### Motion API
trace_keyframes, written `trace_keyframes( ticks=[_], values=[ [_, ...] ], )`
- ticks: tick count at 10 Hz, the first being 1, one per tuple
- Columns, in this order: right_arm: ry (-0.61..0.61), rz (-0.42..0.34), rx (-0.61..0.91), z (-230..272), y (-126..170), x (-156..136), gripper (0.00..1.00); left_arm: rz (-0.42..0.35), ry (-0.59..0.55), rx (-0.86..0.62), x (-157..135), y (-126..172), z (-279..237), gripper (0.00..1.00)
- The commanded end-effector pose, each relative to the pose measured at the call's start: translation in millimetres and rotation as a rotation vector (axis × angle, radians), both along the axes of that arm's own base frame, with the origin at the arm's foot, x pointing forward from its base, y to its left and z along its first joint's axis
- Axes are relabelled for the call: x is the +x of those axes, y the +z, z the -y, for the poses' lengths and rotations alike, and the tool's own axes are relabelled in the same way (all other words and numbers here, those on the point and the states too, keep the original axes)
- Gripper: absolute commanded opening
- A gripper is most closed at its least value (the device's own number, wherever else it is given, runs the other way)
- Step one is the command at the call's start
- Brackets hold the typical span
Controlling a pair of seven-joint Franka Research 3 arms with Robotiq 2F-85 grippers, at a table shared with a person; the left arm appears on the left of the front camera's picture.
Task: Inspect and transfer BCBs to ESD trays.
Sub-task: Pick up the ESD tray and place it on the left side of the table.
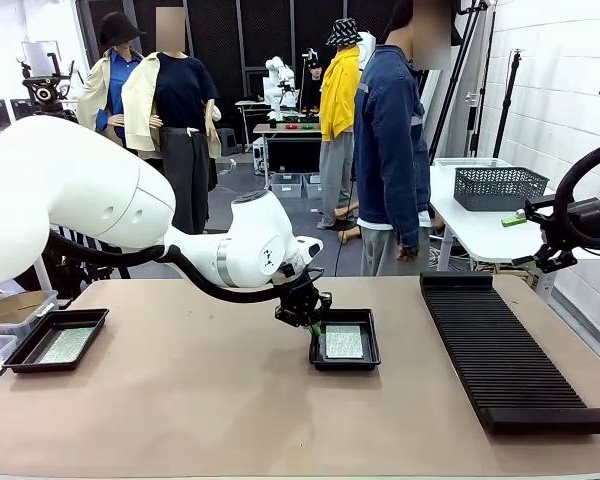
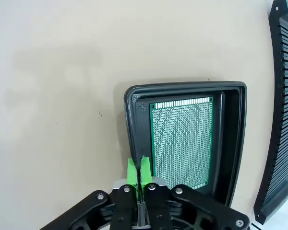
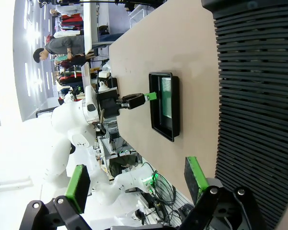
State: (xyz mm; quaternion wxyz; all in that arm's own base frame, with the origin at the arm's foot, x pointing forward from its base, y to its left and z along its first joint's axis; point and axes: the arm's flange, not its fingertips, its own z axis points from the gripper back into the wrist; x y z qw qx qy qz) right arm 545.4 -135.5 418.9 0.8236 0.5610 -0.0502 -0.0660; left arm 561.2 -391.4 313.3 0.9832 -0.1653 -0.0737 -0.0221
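Two ESD trays lie on the tan table. The middle tray holds a green BCB. The far-left tray holds another BCB. My left gripper reaches down to the middle tray's left rim. In the left wrist view its green pads are pressed together on the tray's rim, beside the BCB lying flat inside. My right gripper hangs open and empty off the table's right end, looking along the table at that tray.
A long black ribbed rack lies along the right side of the table. A person stands at the far edge. Behind, a white side table carries a dark mesh basket. Bare tabletop stretches between the two trays.
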Motion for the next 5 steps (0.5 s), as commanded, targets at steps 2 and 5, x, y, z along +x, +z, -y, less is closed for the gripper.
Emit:
trace_keyframes(
  ticks=[2, 5],
  values=[
    [0.011, 0.008, 0.006, 1.3, 0.1, 1.8, 1.0, 0.017, 0.004, -0.001, -0.3, -2.3, -1.4, 0.0],
    [0.011, 0.008, 0.006, 1.3, 0.1, 1.8, 1.0, 0.017, 0.004, -0.001, -0.3, -2.3, -1.4, 0.0]
  ],
)
